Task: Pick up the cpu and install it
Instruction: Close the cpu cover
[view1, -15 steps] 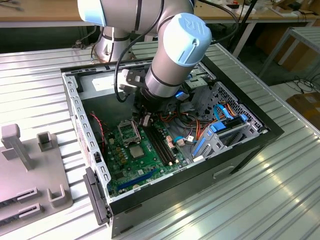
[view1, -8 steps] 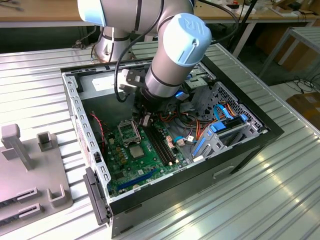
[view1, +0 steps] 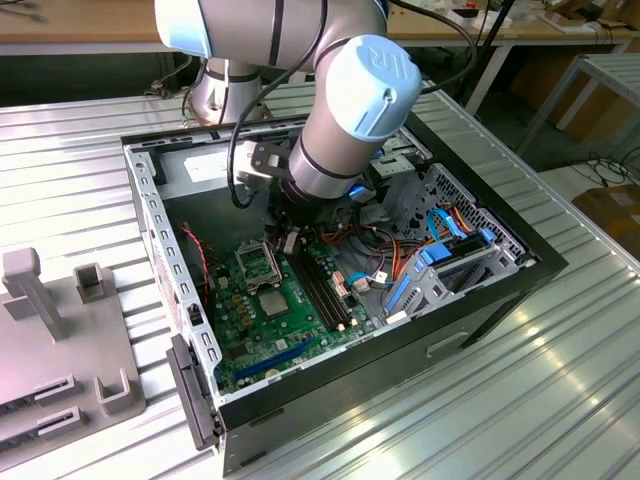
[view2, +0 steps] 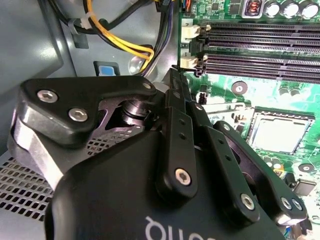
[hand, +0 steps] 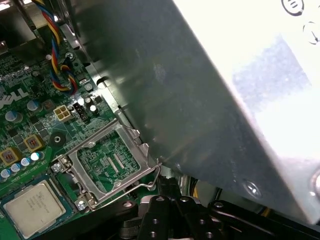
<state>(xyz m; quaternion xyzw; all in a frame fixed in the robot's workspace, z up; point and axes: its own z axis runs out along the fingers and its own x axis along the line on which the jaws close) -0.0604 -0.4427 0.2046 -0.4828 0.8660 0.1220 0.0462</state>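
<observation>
1 cpu (hand: 34, 208) seated, edge cut off

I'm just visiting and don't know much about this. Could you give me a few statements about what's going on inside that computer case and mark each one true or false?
1. The cpu lies flat in its socket on the green motherboard. True.
2. The metal socket frame is folded down over the chip. False: in the first wrist view it stands swung open beside the chip, and the board shows through it.
3. The gripper is carrying the chip. False: the chip sits on the board, apart from the gripper.
4. The robot arm reaches down into the open case. True.
5. The long black memory slots hold memory sticks. False: they look empty.
</observation>
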